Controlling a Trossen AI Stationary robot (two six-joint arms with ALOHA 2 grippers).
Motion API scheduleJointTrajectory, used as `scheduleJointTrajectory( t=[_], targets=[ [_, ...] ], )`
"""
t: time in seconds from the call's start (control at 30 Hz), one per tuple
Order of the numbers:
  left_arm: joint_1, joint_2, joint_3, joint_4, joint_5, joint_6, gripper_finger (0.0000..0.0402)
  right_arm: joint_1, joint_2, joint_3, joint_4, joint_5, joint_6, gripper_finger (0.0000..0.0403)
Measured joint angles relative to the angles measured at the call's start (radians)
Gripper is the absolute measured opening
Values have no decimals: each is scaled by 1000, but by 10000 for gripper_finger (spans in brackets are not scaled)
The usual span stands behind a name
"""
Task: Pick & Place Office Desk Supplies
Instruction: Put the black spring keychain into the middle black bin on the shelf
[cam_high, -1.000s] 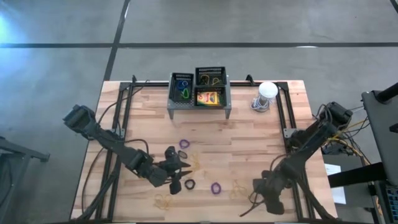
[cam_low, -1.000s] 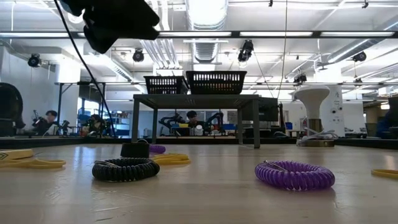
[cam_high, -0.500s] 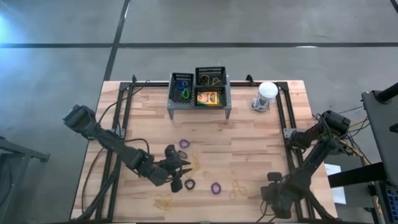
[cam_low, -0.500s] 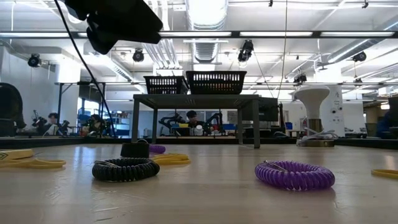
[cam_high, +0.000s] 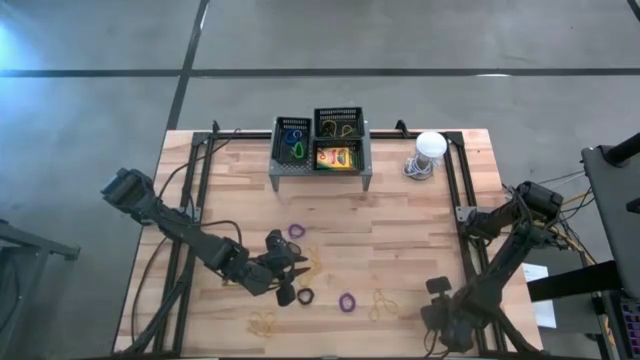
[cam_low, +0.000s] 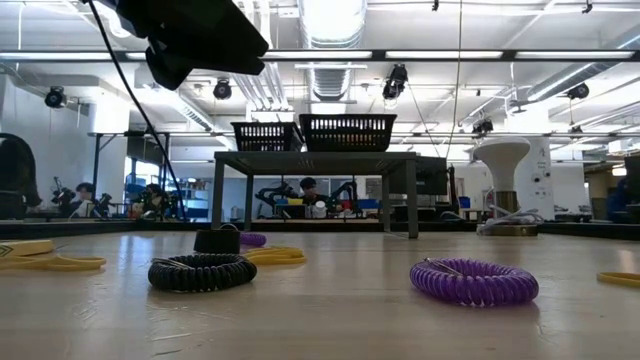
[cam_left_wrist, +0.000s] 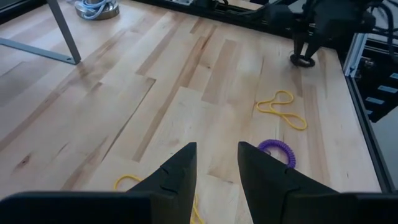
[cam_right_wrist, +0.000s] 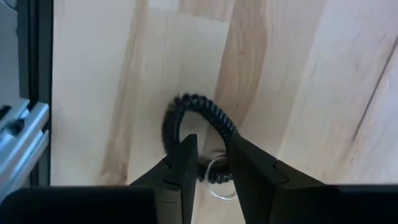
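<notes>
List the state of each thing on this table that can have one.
Left gripper: open, empty, above the table.
Right gripper: closing on black coil band at the table's edge.
Purple coil band: loose on the table.
Crayon box: lying flat in a rack basket.

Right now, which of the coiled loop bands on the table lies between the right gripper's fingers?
The black loop band near the table's right front edge; the right gripper straddles its coil. The others lie mid-table.
</notes>
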Motion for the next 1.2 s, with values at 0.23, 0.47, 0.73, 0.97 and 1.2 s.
scheduleJointTrajectory(
  t=[0.23, 0.47, 0.73, 0.97, 1.2],
  targets=[
    [0, 0, -4, 3, 0, 0, 122, 0, 26, -1, -3, 62, -5, 64],
    [0, 0, -5, 8, -8, -1, 122, 2, 27, -2, 27, 214, 82, 28],
    [0, 1, -5, 17, -8, -1, 122, 0, 27, -9, 185, 605, 129, 15],
    [0, 14, -5, 134, -41, 37, 122, -46, 27, -13, 345, 1256, 133, 17],
    [7, 136, 0, 524, -41, 382, 122, -170, 26, -9, 479, 1564, 122, 18]
  ],
)
